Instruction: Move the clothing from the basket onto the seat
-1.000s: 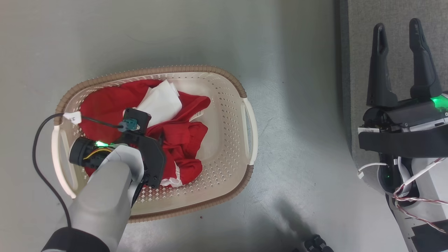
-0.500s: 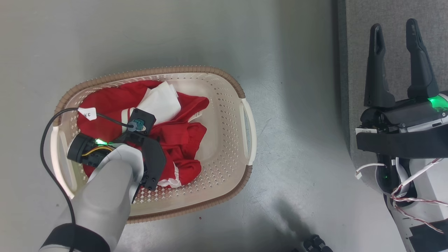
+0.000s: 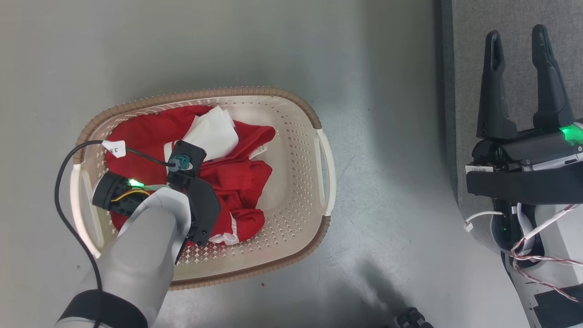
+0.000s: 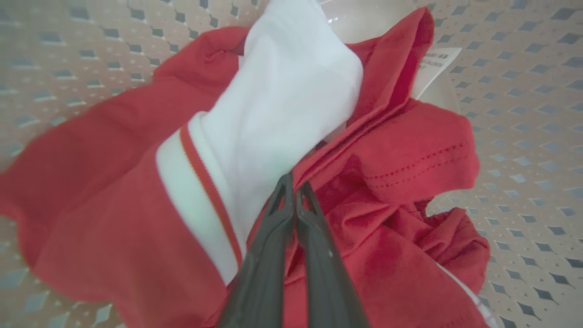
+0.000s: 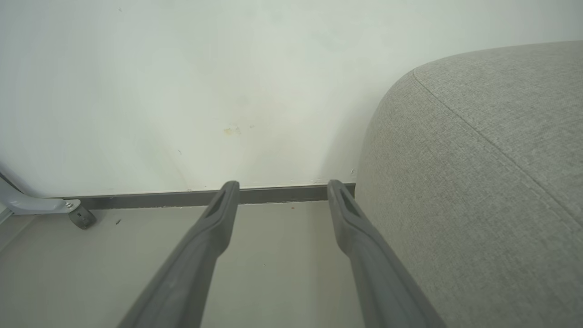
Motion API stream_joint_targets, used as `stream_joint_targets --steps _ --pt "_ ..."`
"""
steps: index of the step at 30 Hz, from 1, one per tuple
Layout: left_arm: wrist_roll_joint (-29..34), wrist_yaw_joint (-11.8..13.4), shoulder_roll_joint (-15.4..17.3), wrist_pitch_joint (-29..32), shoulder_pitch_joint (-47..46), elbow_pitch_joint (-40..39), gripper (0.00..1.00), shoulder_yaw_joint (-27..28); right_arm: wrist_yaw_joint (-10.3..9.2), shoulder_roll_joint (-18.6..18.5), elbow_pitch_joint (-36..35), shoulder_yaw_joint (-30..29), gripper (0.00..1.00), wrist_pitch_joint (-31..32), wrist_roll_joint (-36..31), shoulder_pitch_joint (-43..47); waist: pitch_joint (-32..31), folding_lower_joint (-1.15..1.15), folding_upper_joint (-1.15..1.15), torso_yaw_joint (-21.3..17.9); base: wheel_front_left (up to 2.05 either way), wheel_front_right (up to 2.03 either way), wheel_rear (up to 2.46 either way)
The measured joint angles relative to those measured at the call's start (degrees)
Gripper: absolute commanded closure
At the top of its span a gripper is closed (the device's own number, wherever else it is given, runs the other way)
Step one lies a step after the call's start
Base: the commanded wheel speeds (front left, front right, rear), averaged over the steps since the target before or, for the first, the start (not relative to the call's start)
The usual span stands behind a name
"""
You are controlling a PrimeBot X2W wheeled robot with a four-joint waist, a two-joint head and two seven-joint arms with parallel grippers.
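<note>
The red clothing [image 3: 237, 177] with a white panel lies bunched in the cream basket [image 3: 291, 150] on the floor. My left arm reaches down into the basket, its wrist [image 3: 191, 200] covering the fingers in the head view. In the left wrist view my left gripper [image 4: 294, 187] is shut, its tips pinching the clothing [image 4: 387, 150] at the fold between the white panel and the red cloth. My right gripper [image 3: 517, 41] stands open and holds nothing, over the edge of the grey seat [image 3: 464, 91]. The right wrist view has the right gripper [image 5: 282, 187] beside the seat's rounded corner [image 5: 478, 182].
The basket's perforated wall [image 4: 524, 114] surrounds the clothing. Bare grey floor [image 3: 387, 159] lies between basket and seat. A white wall [image 5: 182, 91] with a dark skirting stands behind the seat, and a caster [image 5: 82, 218] sits at its foot. My left arm's black cable [image 3: 63, 218] loops over the basket's left rim.
My left wrist has stayed in place inside the basket, and its gripper has closed. The right arm has hardly moved.
</note>
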Motion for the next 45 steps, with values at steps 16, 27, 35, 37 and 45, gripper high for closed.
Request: stream_joint_targets --steps 16,27,35,37,45 --pt "-1.7 -3.5 -0.8 -5.9 1.4 -0.6 1.0 -0.5 1.07 0.4 2.9 -1.1 0.0 0.0 0.0 0.1 -4.7 0.0 0.0 1.0 0.0 0.0 0.0" --pt "-2.8 -5.0 -1.4 -11.7 5.5 -2.8 1.0 -1.4 2.27 0.1 5.2 -2.7 0.0 0.0 0.0 1.4 -10.4 0.0 0.0 2.2 0.0 0.0 0.0" --pt "-3.9 -5.0 -1.6 -15.5 9.5 -4.3 1.0 -1.7 3.46 -0.2 6.8 -3.1 0.0 0.0 0.0 3.1 -15.3 0.0 0.0 3.6 0.0 0.0 0.0" --pt "-4.7 -5.0 -1.6 -16.0 10.6 -4.7 1.0 -1.9 3.54 -0.4 7.2 -3.4 0.0 0.0 0.0 3.8 -16.7 -0.01 0.0 3.9 0.0 0.0 0.0" --pt "-6.7 -5.1 -1.7 -17.3 14.3 -7.8 1.0 -3.2 4.47 -0.8 8.5 -4.2 0.0 0.0 0.0 6.8 -22.0 -0.01 -0.01 5.6 0.0 0.0 0.0"
